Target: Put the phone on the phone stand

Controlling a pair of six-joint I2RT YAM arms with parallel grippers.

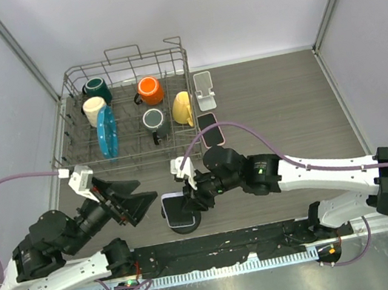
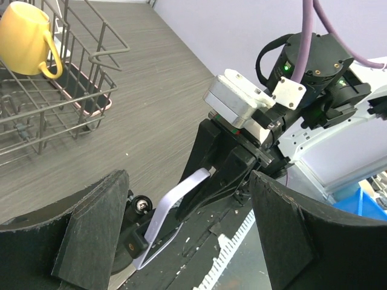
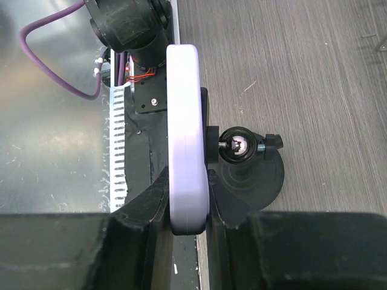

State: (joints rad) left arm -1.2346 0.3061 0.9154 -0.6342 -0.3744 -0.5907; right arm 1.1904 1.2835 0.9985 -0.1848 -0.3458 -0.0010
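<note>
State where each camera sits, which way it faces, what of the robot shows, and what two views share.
Top external: above and behind the robot, looking down on the grey wood-grain table; both arms, left tool and right tool show.
Left wrist: on the left arm, facing the right tool; its own black fingers frame the view.
Right wrist: looking down the slim lavender phone clamped in its fingers, at the black round-based phone stand.
Both wrist views share phone and stand.

Overhead view, close wrist views, shared phone stand (image 3: 260, 181)
</note>
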